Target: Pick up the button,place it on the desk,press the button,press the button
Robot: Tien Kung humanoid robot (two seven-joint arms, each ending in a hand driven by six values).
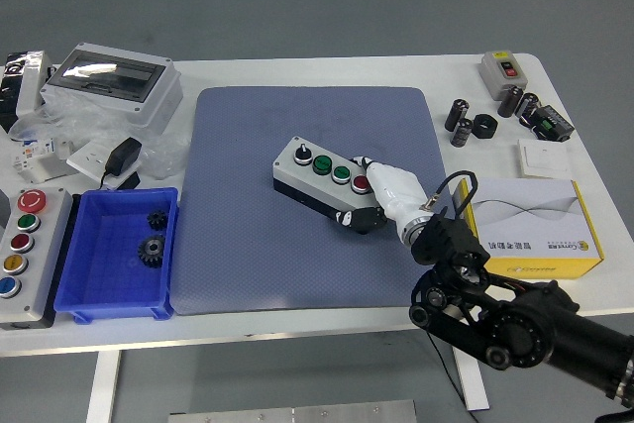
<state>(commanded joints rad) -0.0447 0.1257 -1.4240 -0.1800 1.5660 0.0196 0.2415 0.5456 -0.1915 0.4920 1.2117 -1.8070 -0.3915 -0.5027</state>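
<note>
The grey button box (315, 177) lies slanted on the blue-grey mat (248, 245), carrying a black knob, two green buttons and a red button (361, 183). From the lower right, my right hand (369, 193), white-backed on a black arm, reaches the box's right end. Its fingers are curled over that end beside the red button, with a dark finger (363, 219) against the near side. The box rests flat on the mat. The end under the hand is hidden.
A blue bin (94, 284) with two gears sits left of the mat, beside a larger button panel (48, 230). A clear-lidded enclosure (109, 81) and a power adapter (124, 156) lie behind it. On the right are a yellow-white carton (530, 225), capacitors (461, 121) and a small switch box (503, 70).
</note>
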